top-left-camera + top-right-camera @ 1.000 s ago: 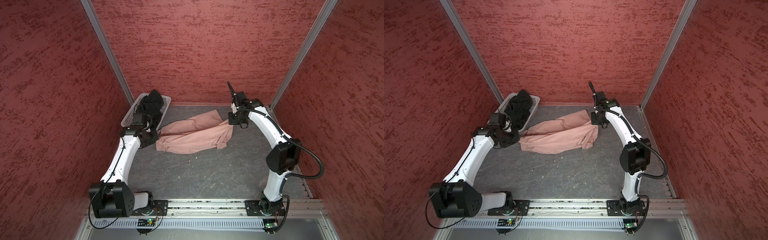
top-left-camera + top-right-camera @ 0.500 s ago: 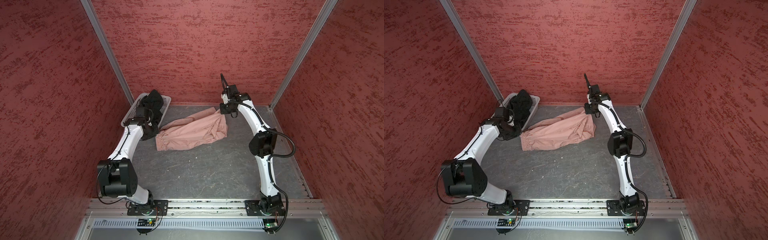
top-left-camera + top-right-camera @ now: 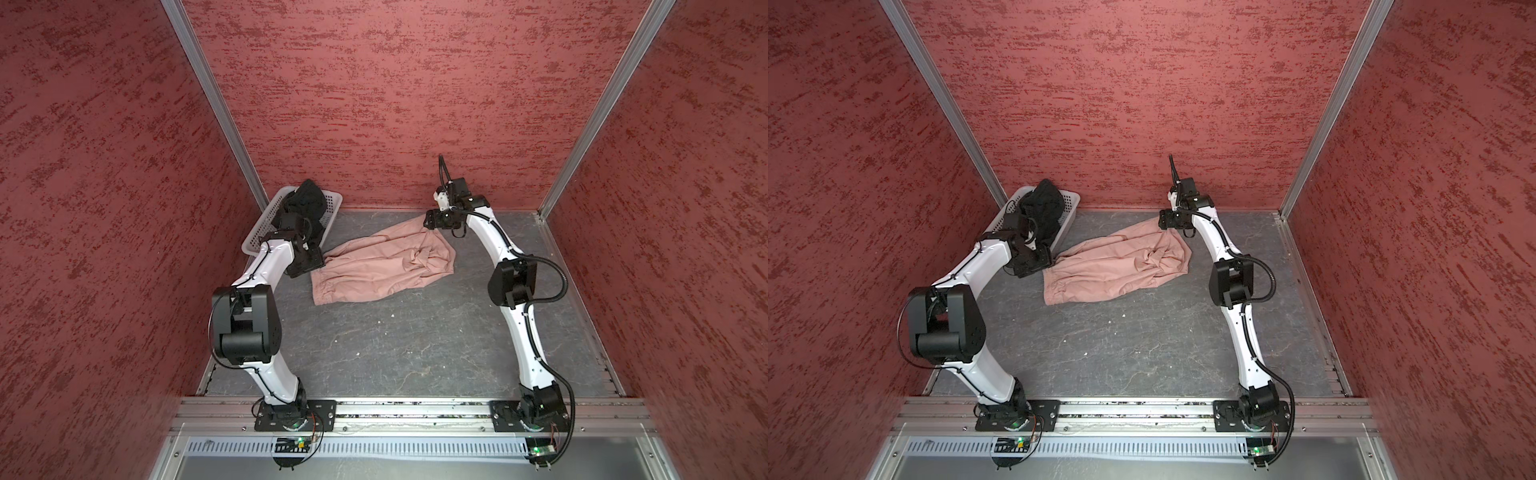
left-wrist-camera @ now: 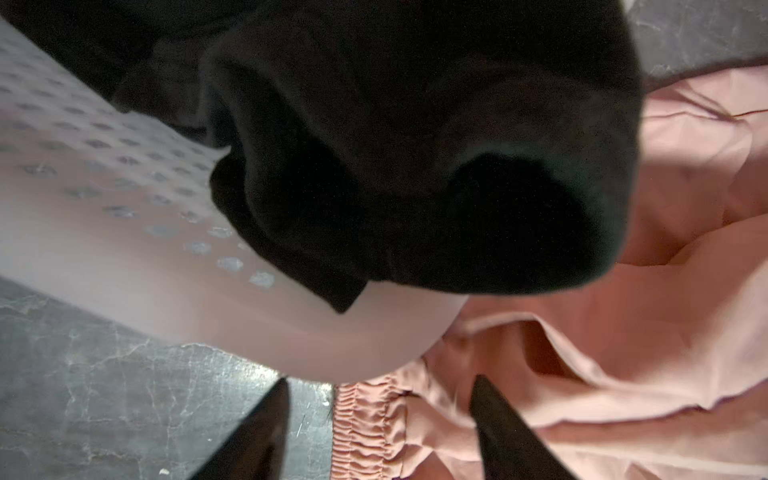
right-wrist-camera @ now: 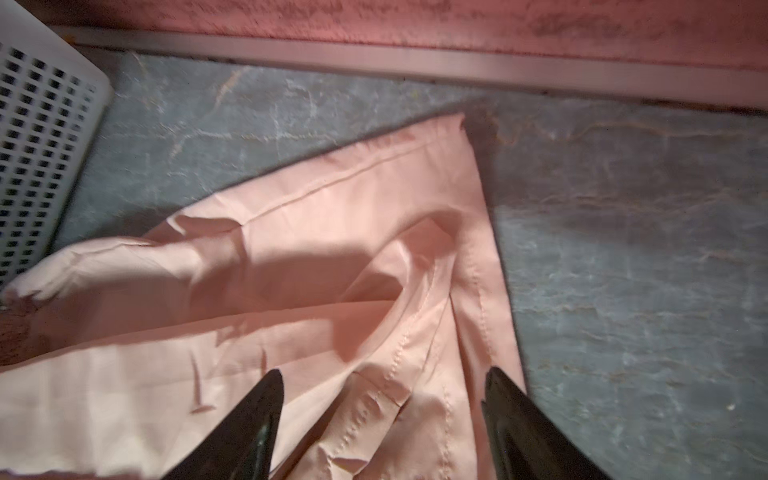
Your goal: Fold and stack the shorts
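The left gripper (image 4: 380,415) stands wide open and holds nothing; its two fingers straddle the gathered waistband (image 4: 361,432) of the pink shorts (image 3: 382,266) without closing on it. The right gripper (image 5: 384,386) is likewise spread apart and empty, with the stitched leg hem (image 5: 486,291) lying under and just ahead of its fingertips. The pink shorts lie on the grey table (image 3: 415,345), spanning the space between the two grippers, partly doubled over and creased near the right gripper. The black shorts (image 3: 307,201) sit bunched in the white basket (image 3: 264,224), directly ahead of the left gripper, with one fold hanging over the basket rim. Handling, as judged from the cloth's drape: the pink fabric is thin, light and fully limp. It will not hold a shape, will sag from any single grip point, and will slide easily on the smooth table. Take hold at reinforced edges only. For the left gripper, pinch the elastic waistband, where the gathered material gives the pads bulk to bite on. For the right gripper, pinch the double-stitched hem corner. Lower the fingertips until they touch the table, so that every layer is captured and not the top ply alone. Lift both ends together to keep the span taut.
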Robot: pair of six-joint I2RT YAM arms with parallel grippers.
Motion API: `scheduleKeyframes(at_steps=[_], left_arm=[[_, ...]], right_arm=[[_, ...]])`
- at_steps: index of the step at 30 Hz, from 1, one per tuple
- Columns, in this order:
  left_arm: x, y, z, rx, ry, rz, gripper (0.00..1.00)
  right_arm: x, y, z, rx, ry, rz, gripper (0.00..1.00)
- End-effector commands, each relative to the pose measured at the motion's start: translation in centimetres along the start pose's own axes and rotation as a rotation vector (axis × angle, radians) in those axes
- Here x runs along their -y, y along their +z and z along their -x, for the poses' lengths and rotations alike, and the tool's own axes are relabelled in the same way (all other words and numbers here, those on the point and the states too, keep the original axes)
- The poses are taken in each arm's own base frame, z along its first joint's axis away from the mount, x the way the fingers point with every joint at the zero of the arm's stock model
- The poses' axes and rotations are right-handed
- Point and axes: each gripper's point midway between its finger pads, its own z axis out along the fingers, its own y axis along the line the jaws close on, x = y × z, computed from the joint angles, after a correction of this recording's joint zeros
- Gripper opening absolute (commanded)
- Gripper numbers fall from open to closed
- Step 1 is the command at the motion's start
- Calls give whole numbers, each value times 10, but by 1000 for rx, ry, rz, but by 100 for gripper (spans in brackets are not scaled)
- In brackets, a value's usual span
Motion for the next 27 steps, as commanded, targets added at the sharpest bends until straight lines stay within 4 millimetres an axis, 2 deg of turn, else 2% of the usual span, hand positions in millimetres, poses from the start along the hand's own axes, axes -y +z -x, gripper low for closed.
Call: scheduleKeyframes(at_steps=[1,5,8,11,14,17,20,23,27], left_arm=[[5,-21,23,89,20,-10,99],[4,-55,29,160,22,-3,99],[4,-72,23,185,13,-16,99],[20,-77,9,177,8,-126,99],[41,-72,-11,156,59,-180,100],[45,-53,-36,95,89,-130,99],[40,-27,-57,16,30,-130,99],[29,-14,-68,2,-5,-96,99],[17,-5,-74,2,-23,-80,99]], right_arm=[[-26,-55,30,96,-28,99,78],[-34,-65,-23,-43,-17,145,77],[-42,-74,-65,-94,-50,179,77],[-52,-85,-101,-121,-122,233,80],[-44,-82,-125,-156,-141,203,81],[-36,-71,-135,-177,-178,156,82],[-28,-61,-132,-158,-214,101,83],[-16,-53,-124,-135,-200,40,84],[-1,-44,-127,-144,-194,-31,86]])
